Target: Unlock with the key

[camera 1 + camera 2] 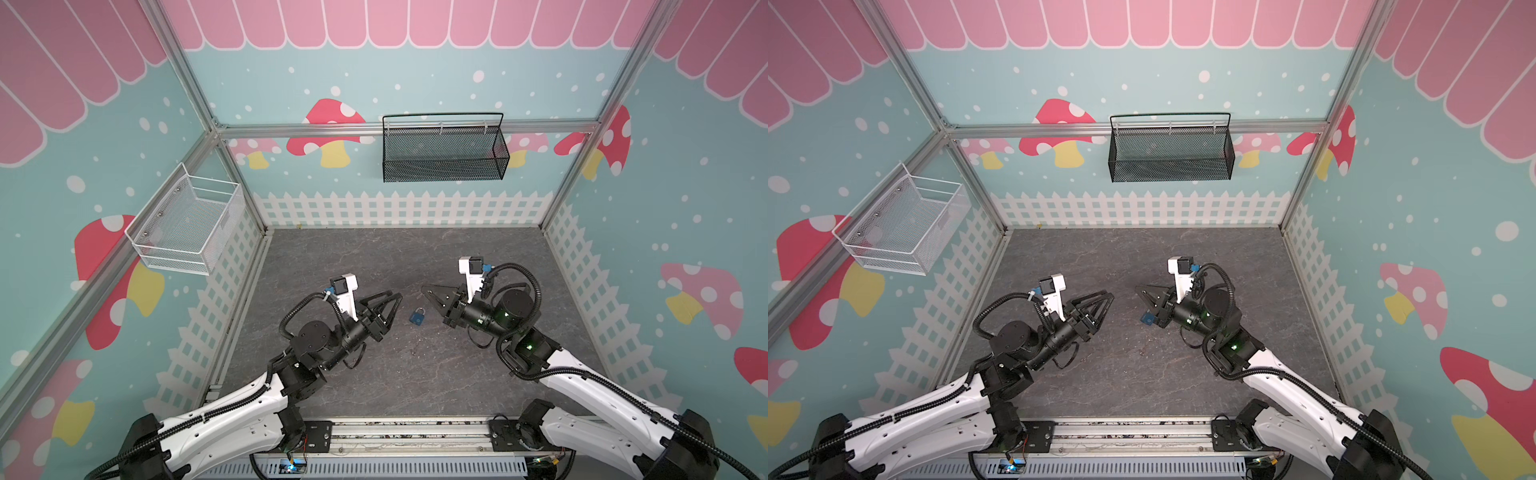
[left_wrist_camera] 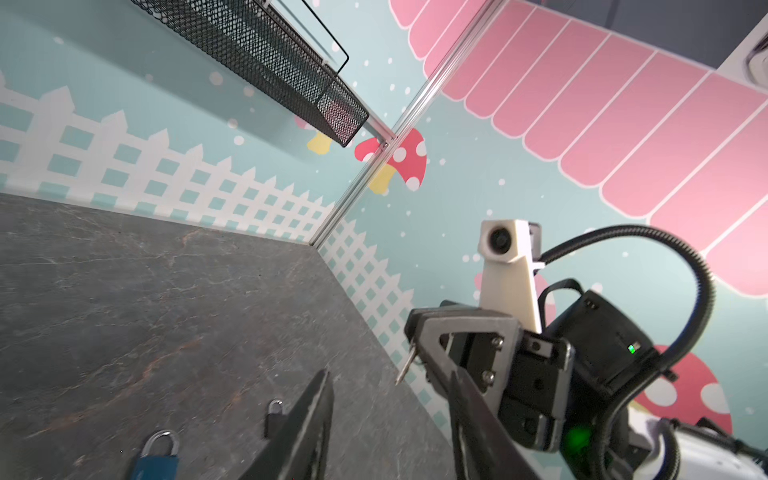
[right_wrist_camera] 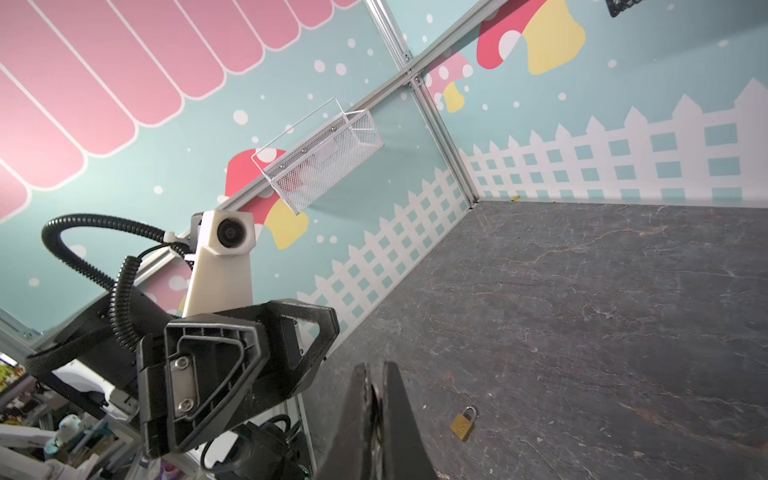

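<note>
Holding the small silver metal key pinched in the closed right gripper, blade jutting beyond its tip, we face the left gripper, whose jaws stand apart and empty. The blue padlock with a steel shackle lies flat on the grey stone-patterned table, below and between both grippers, touched by neither, shackle seemingly seated. We judge the left gripper should take the key from the right one first; then we line the blade with the keyhole, which we cannot see, and push straight before turning.
</note>
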You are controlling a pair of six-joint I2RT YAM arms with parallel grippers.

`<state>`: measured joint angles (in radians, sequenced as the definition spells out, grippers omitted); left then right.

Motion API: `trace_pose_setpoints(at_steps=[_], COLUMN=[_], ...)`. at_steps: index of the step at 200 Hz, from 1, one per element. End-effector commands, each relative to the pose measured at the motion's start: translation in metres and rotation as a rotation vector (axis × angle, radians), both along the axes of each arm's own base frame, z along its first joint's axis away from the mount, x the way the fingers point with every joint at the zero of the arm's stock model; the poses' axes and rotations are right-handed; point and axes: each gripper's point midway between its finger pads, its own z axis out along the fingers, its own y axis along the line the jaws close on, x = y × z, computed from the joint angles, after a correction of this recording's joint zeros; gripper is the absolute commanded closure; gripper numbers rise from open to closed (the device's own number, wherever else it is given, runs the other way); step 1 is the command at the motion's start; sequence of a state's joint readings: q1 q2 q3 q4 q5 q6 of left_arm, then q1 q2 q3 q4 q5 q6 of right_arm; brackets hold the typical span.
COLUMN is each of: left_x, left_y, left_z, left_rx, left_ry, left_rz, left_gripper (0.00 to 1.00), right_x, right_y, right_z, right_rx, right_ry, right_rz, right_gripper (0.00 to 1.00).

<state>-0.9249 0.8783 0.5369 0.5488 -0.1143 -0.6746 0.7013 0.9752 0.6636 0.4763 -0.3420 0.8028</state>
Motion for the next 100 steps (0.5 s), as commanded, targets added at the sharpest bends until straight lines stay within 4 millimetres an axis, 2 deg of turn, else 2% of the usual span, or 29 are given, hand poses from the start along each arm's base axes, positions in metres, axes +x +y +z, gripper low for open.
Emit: trace_pose_setpoints(at_steps=[1, 61, 100], left_x=[0.003, 0.001, -0.002], left_y=[0.004, -0.023, -0.029], left_z=[0.032, 0.039, 0.046], left_rx=[-0.204, -0.240, -0.277], left_ry=[-0.009, -0.015, -0.056], left_rz=[0.030, -0.012, -0.037], left_gripper=[0.55, 0.56, 0.67], right_x=[0.001, -0.004, -0.007], right_y=[-0.002, 0.000, 0.001], right_z=[0.027, 0.037, 0.039], right_rx=[0.159, 0.270, 0.297], right_ry=[0.018, 0.035, 0.038], right_rz=[-0.011, -0.008, -0.003], right_gripper=[1.00, 1.00, 1.00])
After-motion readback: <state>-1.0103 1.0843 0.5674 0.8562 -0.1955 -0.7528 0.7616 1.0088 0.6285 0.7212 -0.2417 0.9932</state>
